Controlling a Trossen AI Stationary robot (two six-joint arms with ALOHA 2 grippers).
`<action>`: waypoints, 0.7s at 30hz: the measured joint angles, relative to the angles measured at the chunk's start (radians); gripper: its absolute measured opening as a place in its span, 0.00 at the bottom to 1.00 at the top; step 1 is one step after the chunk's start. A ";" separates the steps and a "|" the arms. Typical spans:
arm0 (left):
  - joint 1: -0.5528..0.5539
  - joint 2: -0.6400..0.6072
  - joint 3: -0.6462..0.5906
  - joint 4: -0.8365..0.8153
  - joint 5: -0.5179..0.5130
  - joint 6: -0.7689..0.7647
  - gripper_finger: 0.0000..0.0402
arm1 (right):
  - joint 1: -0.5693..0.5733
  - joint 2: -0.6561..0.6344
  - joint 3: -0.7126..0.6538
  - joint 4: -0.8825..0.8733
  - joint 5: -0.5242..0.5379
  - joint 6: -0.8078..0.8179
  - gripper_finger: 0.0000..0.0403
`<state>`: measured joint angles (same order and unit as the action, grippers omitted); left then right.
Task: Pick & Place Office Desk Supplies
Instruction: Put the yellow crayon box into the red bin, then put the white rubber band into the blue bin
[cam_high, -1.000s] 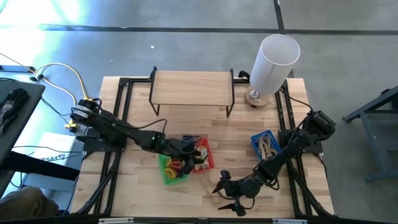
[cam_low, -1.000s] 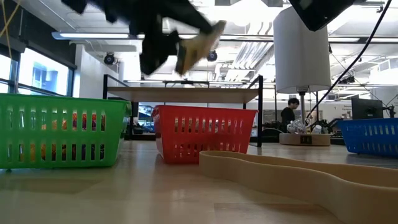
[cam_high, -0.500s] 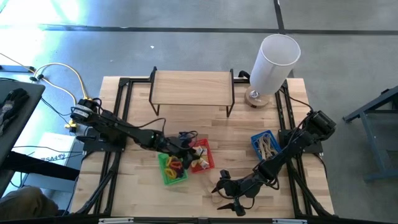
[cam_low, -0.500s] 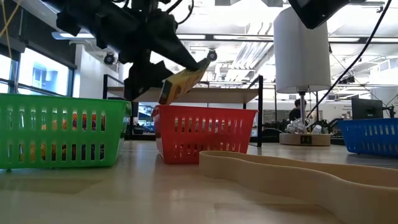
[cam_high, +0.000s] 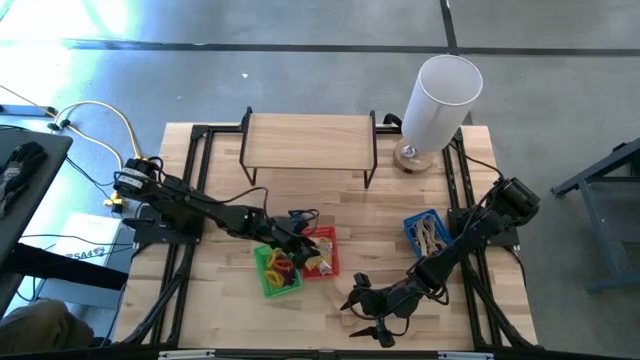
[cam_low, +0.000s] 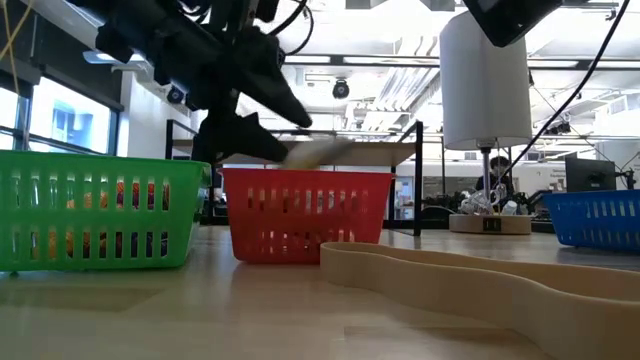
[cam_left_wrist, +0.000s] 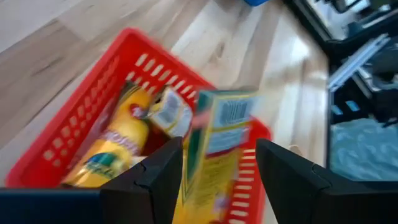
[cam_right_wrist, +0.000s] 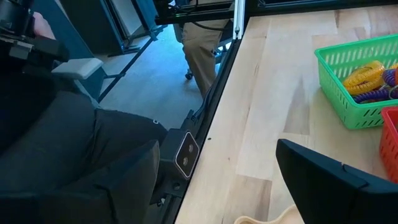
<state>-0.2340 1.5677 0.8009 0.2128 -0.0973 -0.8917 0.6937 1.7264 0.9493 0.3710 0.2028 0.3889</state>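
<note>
Since a moment ago our left gripper (cam_high: 300, 238) has dropped lower over the red basket (cam_high: 330, 262), and the yellow packet (cam_left_wrist: 214, 146) it carried now sits loose between spread fingers, tipping down toward the basket. That basket has also slid a little toward the green basket (cam_high: 268, 282) in the low view.

Starting at the left of the table, we see the green basket with coloured rings (cam_right_wrist: 368, 76) inside, purple and yellow ones among them. Just beside it the red basket already holds other yellow packets (cam_left_wrist: 118, 146). Our left gripper hangs right above it with its jaws apart, so we judge the release to be under way and the packet to be falling or about to fall.

To do this step well, we should keep the left gripper steady over the middle of the red basket until the packet has fully left the fingers. We should then lift straight up, so that neither finger catches the basket wall and drags it further.

Further right, a tan rubber band (cam_low: 470, 283) lies on the bare table close to the low camera. Our right gripper (cam_high: 368, 318) waits near the table's front edge with its fingers spread and nothing between them. Beyond it the blue basket (cam_high: 412, 222) holds tan bands, and a tall white cylinder (cam_high: 440, 100) stands at the far corner.
</note>
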 joint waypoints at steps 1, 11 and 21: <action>0.003 0.000 0.001 0.005 0.008 0.000 0.49 | 0.000 0.000 0.000 0.000 0.000 0.000 0.77; 0.046 -0.053 0.001 0.044 0.083 0.054 0.50 | 0.000 0.000 0.000 -0.001 -0.001 -0.001 0.77; -0.077 -0.247 0.002 0.083 0.084 0.307 0.50 | 0.084 0.000 0.000 -0.061 -0.143 -0.112 0.77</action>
<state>-0.3110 1.3209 0.8024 0.2958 -0.0133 -0.5844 0.7782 1.7264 0.9493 0.3102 0.0602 0.2771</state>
